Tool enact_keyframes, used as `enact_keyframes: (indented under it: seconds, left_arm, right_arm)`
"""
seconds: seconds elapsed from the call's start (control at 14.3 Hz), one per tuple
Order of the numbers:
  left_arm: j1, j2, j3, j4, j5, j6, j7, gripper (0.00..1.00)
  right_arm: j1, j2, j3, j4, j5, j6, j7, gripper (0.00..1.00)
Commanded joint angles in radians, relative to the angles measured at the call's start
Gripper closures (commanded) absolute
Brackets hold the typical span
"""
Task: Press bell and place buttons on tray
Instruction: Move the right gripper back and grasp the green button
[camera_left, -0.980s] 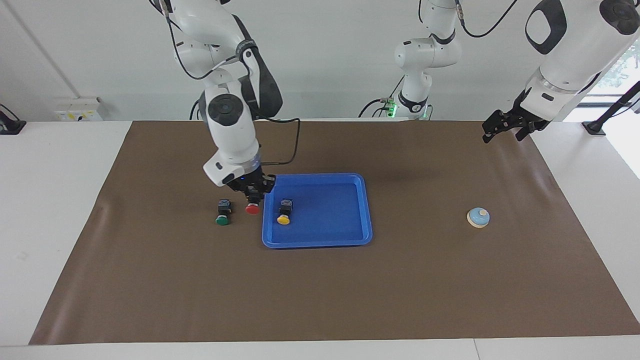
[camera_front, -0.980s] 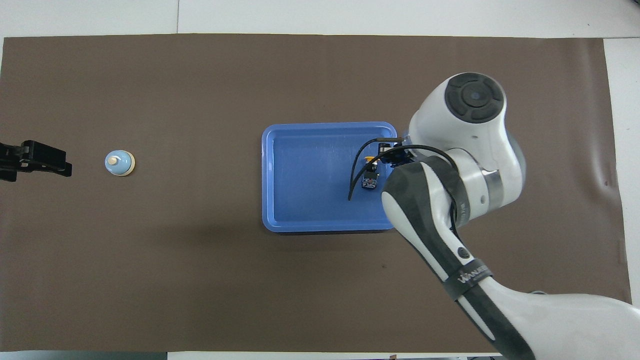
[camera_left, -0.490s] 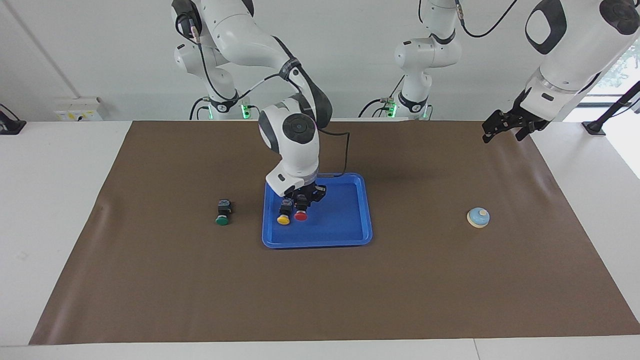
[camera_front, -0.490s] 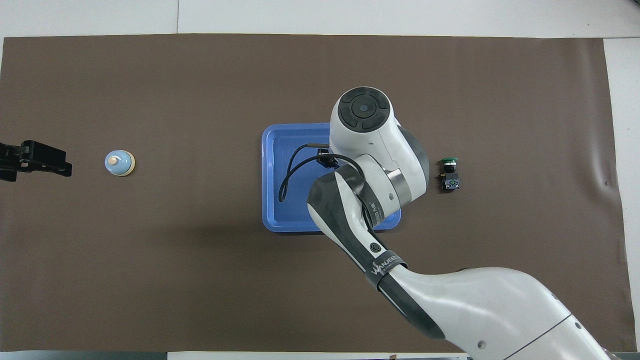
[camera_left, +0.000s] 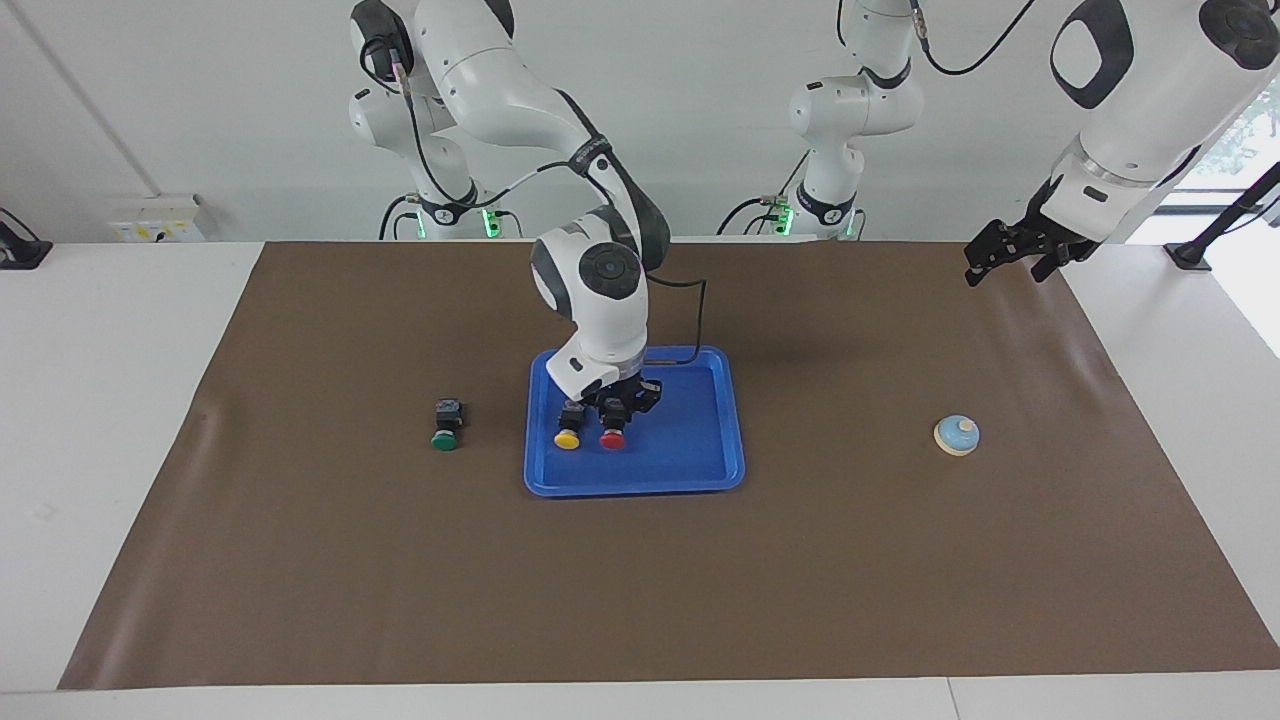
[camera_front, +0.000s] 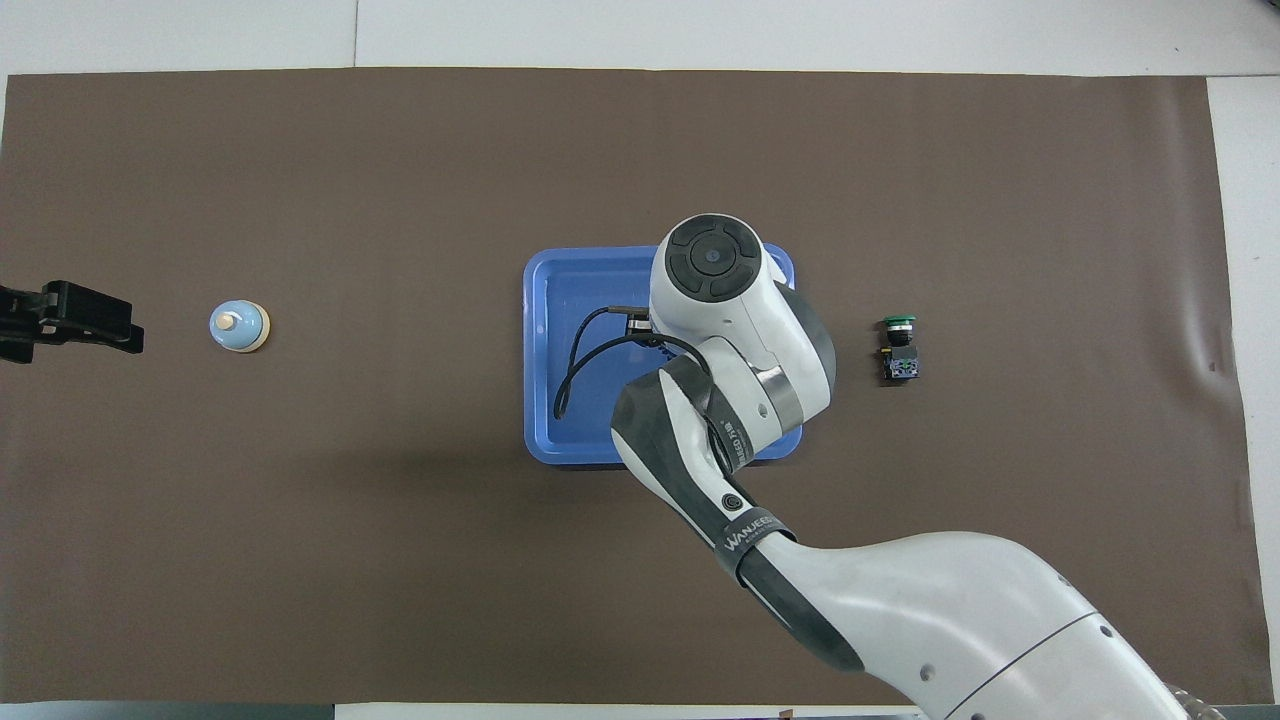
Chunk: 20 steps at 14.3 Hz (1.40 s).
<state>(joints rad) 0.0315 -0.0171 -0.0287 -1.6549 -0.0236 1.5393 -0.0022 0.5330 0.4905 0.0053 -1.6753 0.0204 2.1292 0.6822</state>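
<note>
Facing view, from across the surface: the right tool (camera_left: 616, 406) reaches down into the blue tray (camera_left: 690, 450), clenched on the black body of the red button (camera_left: 612, 439), whose red cap points away from the robots. Whether the button's body already rests on the tray floor cannot be told. Just beside it, toward the right arm's end, the yellow button (camera_left: 567, 437) lies on the tray floor with its cap facing the same way; the two sit close together, and whether they touch cannot be told.

Seen from overhead, the right arm's wrist and forearm cover that end of the tray (camera_front: 545, 300), hiding both buttons and the tool itself. A black cable loops from the wrist over the bare tray floor.

Outside the tray, on the brown mat (camera_left: 400, 560) toward the right arm's end, the green button (camera_left: 445, 438) (camera_front: 897, 325) lies on its side, well apart from the tray's rim.

Toward the left arm's end, well apart from the tray, the light blue bell (camera_left: 957, 434) (camera_front: 239, 326) sits upright on the mat. The left tool (camera_left: 1010, 250) (camera_front: 70, 318) hangs in the air above the mat's edge, near the bell but not touching it, and waits; its fingers are wide open.
</note>
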Motion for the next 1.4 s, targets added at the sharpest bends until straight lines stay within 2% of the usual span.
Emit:
enact_keyframes:
  seconds: [0.0, 0.21, 0.42, 0.56, 0.63, 0.77, 0.91, 1.05, 1.33]
  left_arm:
    - [-0.004, -0.011, 0.003, -0.002, 0.017, 0.004, -0.004, 0.0]
    - [-0.004, -0.011, 0.001, -0.002, 0.019, 0.004, -0.004, 0.0]
    - [-0.004, -0.011, 0.003, -0.002, 0.017, 0.004, -0.004, 0.0]
    - [-0.004, -0.012, 0.001, -0.002, 0.017, 0.004, -0.004, 0.0]
    - [-0.004, -0.011, 0.003, -0.002, 0.017, 0.004, -0.004, 0.0]
    - [-0.004, -0.012, 0.003, -0.002, 0.017, 0.004, -0.004, 0.0]
    - [-0.004, -0.012, 0.003, -0.002, 0.019, 0.004, -0.004, 0.0]
    - [-0.004, -0.011, 0.001, -0.002, 0.019, 0.004, -0.004, 0.0]
    - [-0.004, -0.011, 0.001, -0.002, 0.017, 0.004, -0.004, 0.0]
  right_arm:
    - [0.007, -0.03, 0.002, -0.069, 0.0, 0.029, 0.039, 0.01]
    - [-0.01, -0.047, -0.004, -0.009, -0.013, -0.086, 0.03, 0.0]
    - [-0.118, -0.148, -0.013, -0.043, -0.017, -0.168, -0.122, 0.0]
    - [-0.204, -0.217, -0.013, -0.114, -0.019, -0.178, -0.241, 0.0]
    - [-0.249, -0.252, -0.013, -0.167, -0.02, -0.152, -0.271, 0.0]
    - [-0.326, -0.268, -0.013, -0.213, -0.022, -0.129, -0.337, 0.0]
    - [-0.402, -0.296, -0.011, -0.312, -0.022, -0.027, -0.43, 0.0]
    - [-0.422, -0.308, -0.011, -0.411, -0.02, 0.124, -0.477, 0.0]
    - [-0.392, -0.285, -0.01, -0.412, -0.02, 0.147, -0.478, 0.0]
